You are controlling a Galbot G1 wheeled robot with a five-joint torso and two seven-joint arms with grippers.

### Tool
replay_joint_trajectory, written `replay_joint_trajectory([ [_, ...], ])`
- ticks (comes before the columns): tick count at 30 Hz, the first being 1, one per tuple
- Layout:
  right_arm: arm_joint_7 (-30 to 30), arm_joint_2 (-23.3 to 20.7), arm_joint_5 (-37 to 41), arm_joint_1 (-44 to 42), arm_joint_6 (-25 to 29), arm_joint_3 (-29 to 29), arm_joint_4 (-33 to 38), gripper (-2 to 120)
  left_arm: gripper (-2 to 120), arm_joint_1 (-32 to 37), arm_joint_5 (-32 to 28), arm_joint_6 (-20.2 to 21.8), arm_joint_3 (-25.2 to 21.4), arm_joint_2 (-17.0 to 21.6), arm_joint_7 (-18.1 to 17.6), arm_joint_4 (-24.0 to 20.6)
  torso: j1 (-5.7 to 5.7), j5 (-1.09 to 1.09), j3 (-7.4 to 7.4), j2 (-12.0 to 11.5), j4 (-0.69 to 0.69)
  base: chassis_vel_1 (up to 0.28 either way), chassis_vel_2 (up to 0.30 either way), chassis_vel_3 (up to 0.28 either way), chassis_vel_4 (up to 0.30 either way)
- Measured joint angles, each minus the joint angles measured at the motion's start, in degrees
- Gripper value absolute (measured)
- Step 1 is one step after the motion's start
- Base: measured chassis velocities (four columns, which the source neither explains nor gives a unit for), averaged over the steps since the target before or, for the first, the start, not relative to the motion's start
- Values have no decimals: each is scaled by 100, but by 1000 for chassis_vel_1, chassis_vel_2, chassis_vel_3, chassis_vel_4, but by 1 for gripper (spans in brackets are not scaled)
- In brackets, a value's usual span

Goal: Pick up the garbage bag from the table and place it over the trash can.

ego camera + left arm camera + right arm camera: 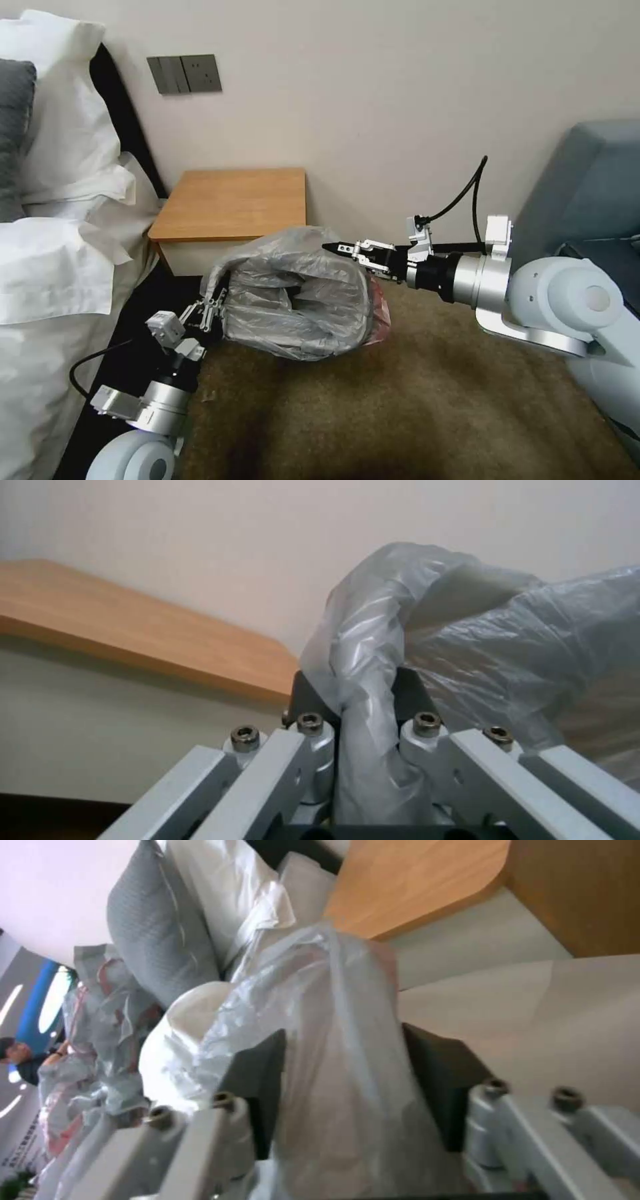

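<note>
Left gripper [212, 301], low at the bag's left side just in front of the table's front edge: its dark pads are pinched together on a bunched fold of the garbage bag [297, 293], confirmed in the left wrist view [363, 700]. The bag hangs spread between both grippers above the brown carpet [413, 400], clear of the tabletop, pinkish rim showing at its right side. Right gripper [337, 248], at the bag's upper right: its pads stand partly apart with bag film gathered between them [333, 1080]. Behind stands the table [233, 200], against the wall. No legible writing or labels on the bag.
</note>
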Motion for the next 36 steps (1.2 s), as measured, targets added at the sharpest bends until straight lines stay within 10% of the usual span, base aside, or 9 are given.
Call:
replay_joint_trajectory([
  [13, -587, 20, -820, -127, -75, -25, -556, 0, 8, 76, -103, 46, 20, -4, 58, -123, 0, 0, 0, 0, 0, 0, 0, 0, 0],
  [27, -1134, 275, -1543, -96, -190, -213, -795, 0, 8, 116, -213, 120, 37, -33, 6, -275, 0, 1, 0, 0, 1, 0, 0, 0, 0],
  [36, -1337, -9, -1982, -876, -178, 338, -325, 30, 8, 1, -158, 328, 80, -65, -788, -200, 0, 0, 0, 0, -1, 0, 0, 0, 0],
])
